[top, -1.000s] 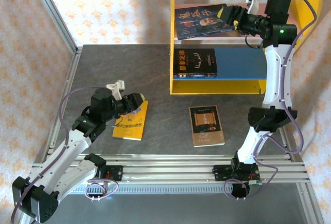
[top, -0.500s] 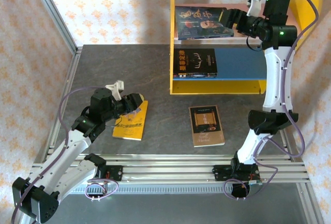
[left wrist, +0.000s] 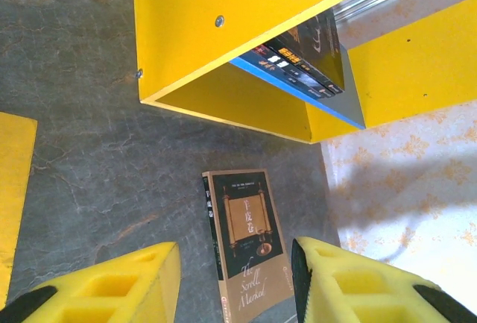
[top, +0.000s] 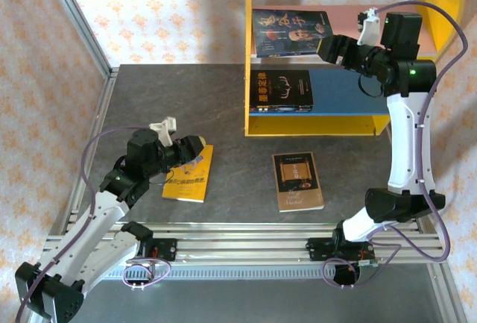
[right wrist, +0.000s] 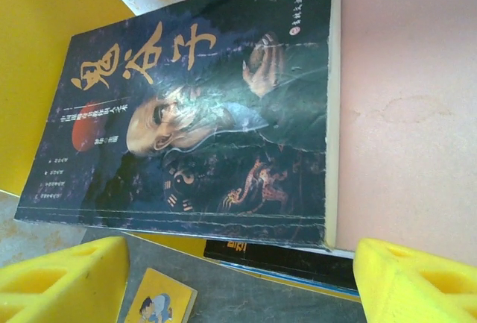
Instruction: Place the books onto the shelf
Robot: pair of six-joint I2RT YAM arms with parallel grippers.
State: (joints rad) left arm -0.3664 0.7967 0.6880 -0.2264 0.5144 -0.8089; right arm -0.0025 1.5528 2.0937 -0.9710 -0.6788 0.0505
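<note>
Now, left pincer (top: 195,150): lower left of the overhead frame, pads spread with nothing between them, hovering at the top edge of the yellow book (top: 186,177).
yellow book: flat and cover up on the grey surface (top: 149,99), left of centre.
brown book (top: 298,181): also flat on the surface, middle of the frame, just below the shelf (top: 247,54); the left wrist view catches it beyond the spread pads.
shelf: top centre to upper right, with a tall yellow side panel on its left.
blue lower board (top: 346,88): a black book (top: 279,89) lies at its left end, against the side panel.
pink upper board (top: 350,21): a dark portrait book (top: 289,32) lies flat at its left end.
right pincer (top: 326,45): upper right, spread wide and gripping nothing, pointed at the portrait book's right edge; can't tell whether it touches.
</note>
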